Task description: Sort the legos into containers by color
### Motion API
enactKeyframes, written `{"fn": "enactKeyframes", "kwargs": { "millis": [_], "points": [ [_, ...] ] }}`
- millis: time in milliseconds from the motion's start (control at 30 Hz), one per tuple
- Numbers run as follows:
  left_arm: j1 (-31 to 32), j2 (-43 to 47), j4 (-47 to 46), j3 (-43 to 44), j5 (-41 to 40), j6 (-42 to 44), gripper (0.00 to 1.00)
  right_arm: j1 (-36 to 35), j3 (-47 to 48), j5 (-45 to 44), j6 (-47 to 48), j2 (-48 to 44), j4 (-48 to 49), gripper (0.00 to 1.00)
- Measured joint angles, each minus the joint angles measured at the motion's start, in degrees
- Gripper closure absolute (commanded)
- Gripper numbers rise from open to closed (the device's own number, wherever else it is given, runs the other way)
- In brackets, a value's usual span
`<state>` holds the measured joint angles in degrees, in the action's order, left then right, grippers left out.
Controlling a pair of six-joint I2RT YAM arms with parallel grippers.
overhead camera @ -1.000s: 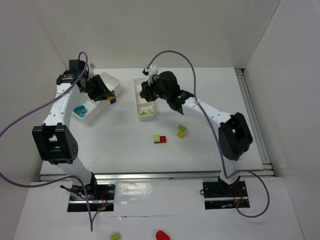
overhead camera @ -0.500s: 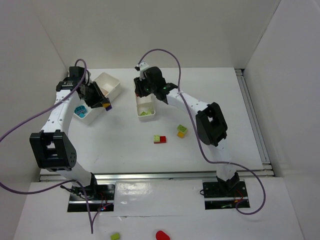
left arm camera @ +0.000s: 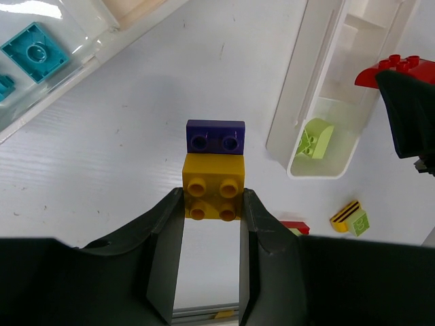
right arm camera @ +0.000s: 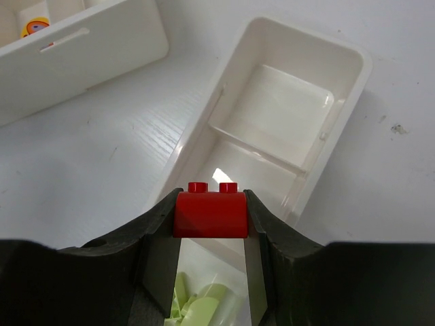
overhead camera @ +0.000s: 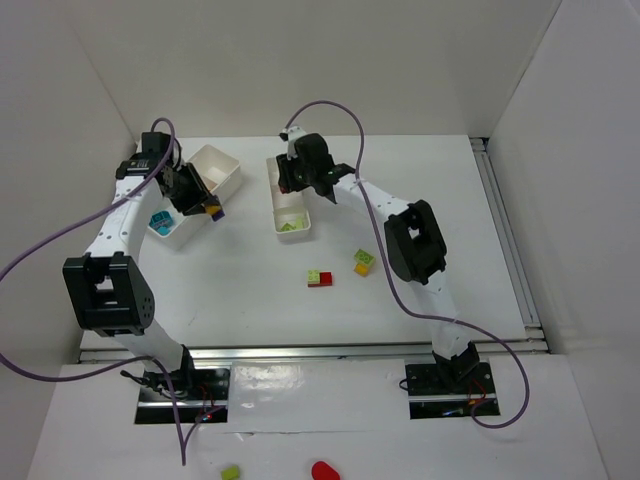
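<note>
A: Red lego [right arm camera: 210, 214]?
B: Pinched in the right hand [right arm camera: 211, 234] over the narrow container [right arm camera: 319, 102], beyond its lime pieces [right arm camera: 197, 305]. Judged bound for a bare compartment.
A: Left hand [left arm camera: 211, 224]?
B: Clamps a yellow-purple clump [left arm camera: 212, 183] above the tabletop [left arm camera: 102, 156]. Mixed colours, so it likely needs splitting.

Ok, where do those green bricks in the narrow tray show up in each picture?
Top: green bricks at the narrow tray's near end, left of centre.
Left wrist: right of centre, in the tray's end compartment.
Right wrist: bottom centre.
Shared landmark: the narrow tray.
</note>
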<state>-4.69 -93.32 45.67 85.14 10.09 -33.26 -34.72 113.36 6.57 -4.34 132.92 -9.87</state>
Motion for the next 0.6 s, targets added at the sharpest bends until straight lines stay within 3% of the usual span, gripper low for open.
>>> {"fn": "enactKeyframes", "kwargs": {
  "millis": [33, 200, 600],
  "points": [
    [0.00, -0.24, -0.13, 0.09, 0.17, 0.00, 1.00, 0.00, 0.00, -0.15, -0.11, 0.00, -0.02, 0.50],
    [0.00, -0.81, -0.35, 0.52, 0.79, 0.07, 1.00, 0.00, 0.46, -0.11, -0.68, 0.85, -0.37, 0.28],
    [0.33, -0.90, -0.24, 1.18, 2.49, 0.37, 1.00, 0.00, 0.87, 0.31, -1.03, 0.92, -0.96, 0.29]
  ]
}}
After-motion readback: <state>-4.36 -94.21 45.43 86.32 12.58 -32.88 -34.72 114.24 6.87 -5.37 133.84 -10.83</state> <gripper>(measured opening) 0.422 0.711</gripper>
